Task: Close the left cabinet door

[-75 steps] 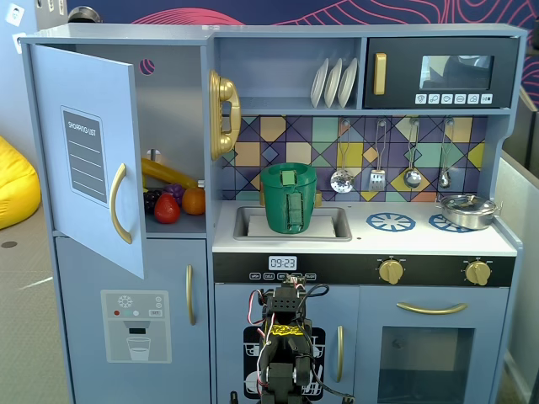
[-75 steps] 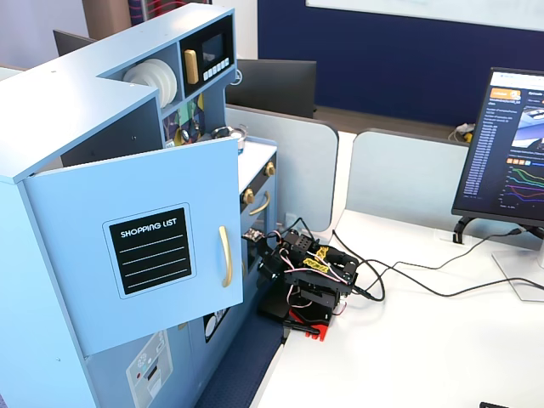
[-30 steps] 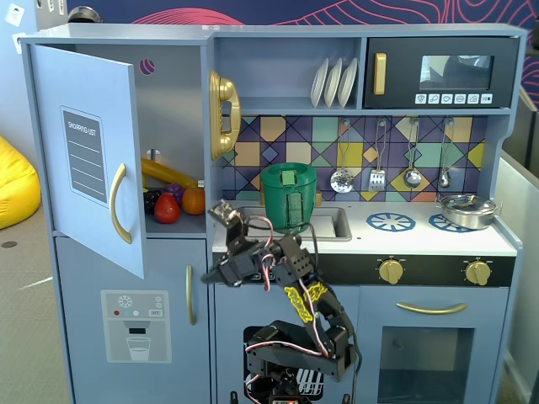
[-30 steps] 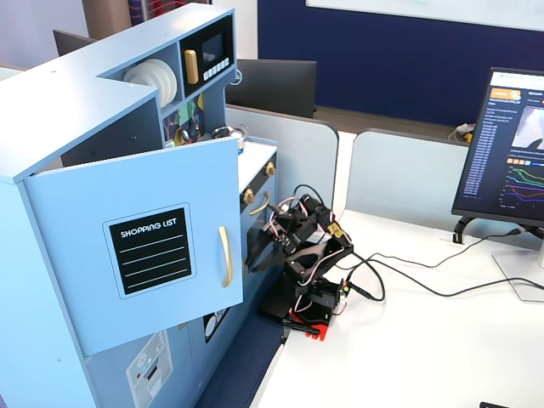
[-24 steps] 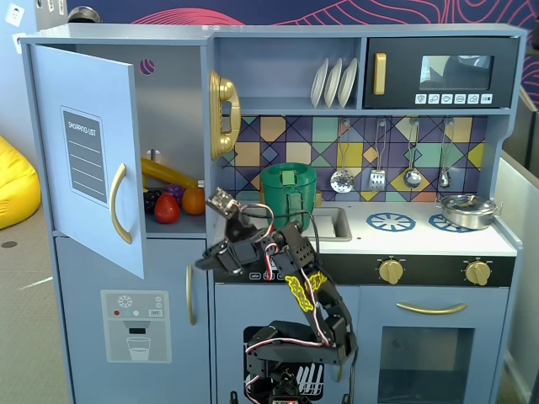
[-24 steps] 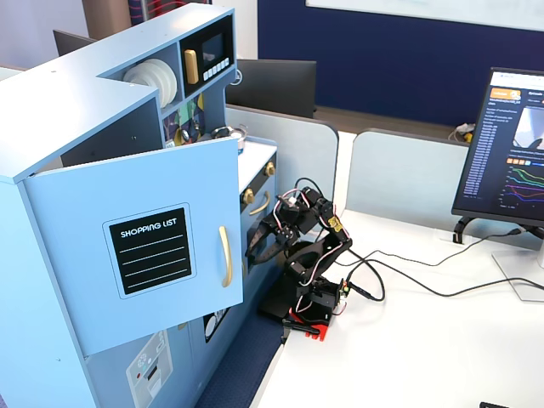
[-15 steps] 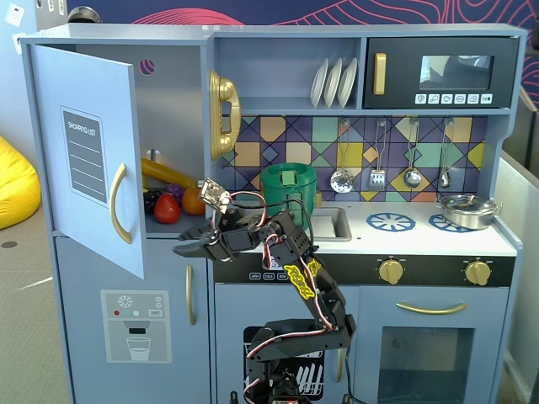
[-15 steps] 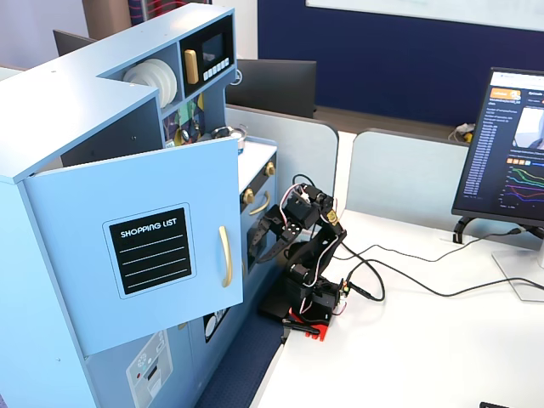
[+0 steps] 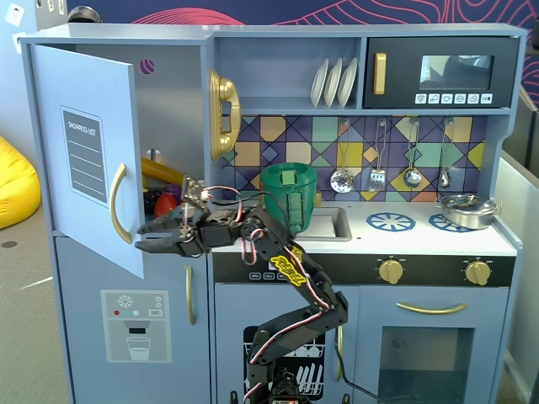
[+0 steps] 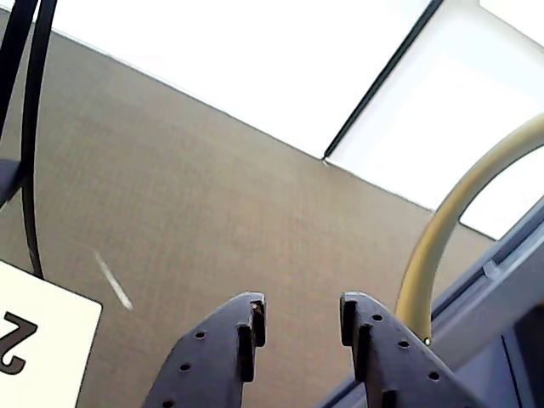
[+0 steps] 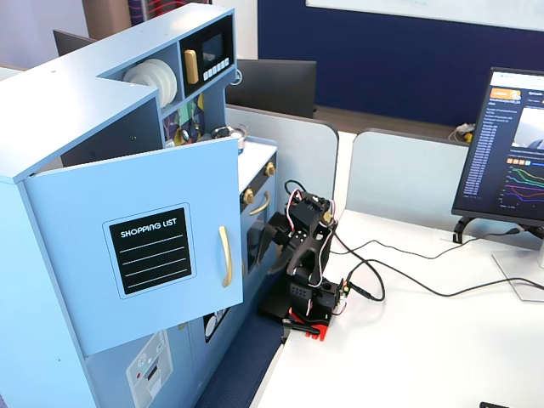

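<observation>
While the left cabinet door (image 9: pixel 84 151) stands swung open at the kitchen's 9 o'clock side, its gold handle (image 9: pixel 116 203) faces outward. Just beside the door's lower free edge, toward 3 o'clock, the hand (image 9: pixel 141 238) hovers with its fingers (image 10: pixel 228 344) slightly spread, pinching nothing; in the wrist view the handle curves just beside them at 3 o'clock. Inside the open cabinet (image 9: pixel 173 126) lie toy fruits (image 9: pixel 163 200), partly hidden by the arm. A green pot (image 9: pixel 288 198) sits in the sink (image 9: pixel 333 225), and white plates (image 9: pixel 333 82) stand in the upper shelf.
</observation>
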